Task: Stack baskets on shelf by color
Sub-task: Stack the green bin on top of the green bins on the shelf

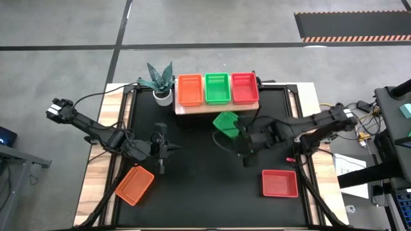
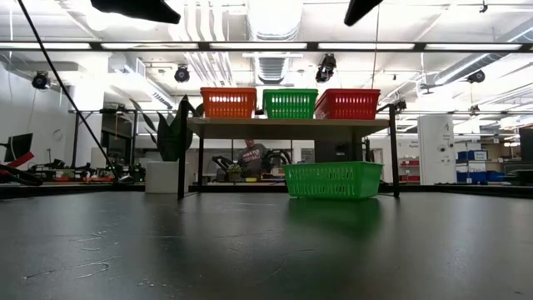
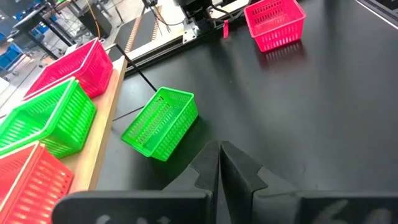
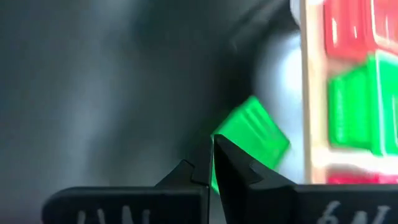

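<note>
We take the shelf as our landmark. On it sit three stacks side by side: an orange basket at the end nearest the potted plant, a green basket in the middle, and a red-pink basket at the far end. How many baskets each stack holds we cannot tell for sure; the low view shows one layer each, though nested baskets may hide inside.

Three baskets are not yet on the shelf. A loose green basket rests on the tabletop just in front of the shelf, turned askew. A loose orange basket lies well away from the shelf at the left front edge of the tabletop, and a loose red-pink basket lies well away at the right front.

The right tool hangs just in front of the loose green basket, its fingers clenched together on nothing. The left tool waits farther along the front of the shelf, above bare tabletop, also clenched and empty.

So we judge the sorting begun, with at least three baskets left to place.
</note>
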`<state>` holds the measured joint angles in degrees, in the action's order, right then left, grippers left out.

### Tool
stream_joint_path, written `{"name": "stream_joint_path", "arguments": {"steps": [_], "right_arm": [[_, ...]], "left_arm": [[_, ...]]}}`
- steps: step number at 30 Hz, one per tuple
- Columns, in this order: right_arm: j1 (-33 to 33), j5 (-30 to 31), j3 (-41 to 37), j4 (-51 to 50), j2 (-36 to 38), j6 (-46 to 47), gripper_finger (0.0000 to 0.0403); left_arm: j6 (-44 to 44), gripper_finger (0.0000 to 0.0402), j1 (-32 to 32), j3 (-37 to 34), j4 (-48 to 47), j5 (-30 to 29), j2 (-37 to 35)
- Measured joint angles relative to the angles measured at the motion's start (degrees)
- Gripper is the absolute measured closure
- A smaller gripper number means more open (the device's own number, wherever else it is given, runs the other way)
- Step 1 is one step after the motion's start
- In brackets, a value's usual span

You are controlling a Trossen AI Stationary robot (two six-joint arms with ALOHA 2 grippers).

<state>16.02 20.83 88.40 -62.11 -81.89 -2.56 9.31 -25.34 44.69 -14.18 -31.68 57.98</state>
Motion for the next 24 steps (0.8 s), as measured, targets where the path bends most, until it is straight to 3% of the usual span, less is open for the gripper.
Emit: {"name": "stream_joint_path", "arguments": {"steps": [6, 14, 24], "right_arm": [[3.78, 0.23, -12.28, 19.50, 3.49, -5.25, 0.0394], [3.73, 1.46, -30.07, 42.91, 9.93, -9.29, 0.0394], [3.86, 2.28, -47.99, 65.38, 20.00, -13.69, 0.0394]], "left_arm": [[-0.25, 0.0402, 0.00, 0.00, 0.31, 0.00, 0.00], [-1.52, 0.0402, -0.02, 0.00, 0.62, -0.04, 0.35], [-3.44, 0.0402, -0.02, 0.00, 1.80, -0.03, 5.08]]}}
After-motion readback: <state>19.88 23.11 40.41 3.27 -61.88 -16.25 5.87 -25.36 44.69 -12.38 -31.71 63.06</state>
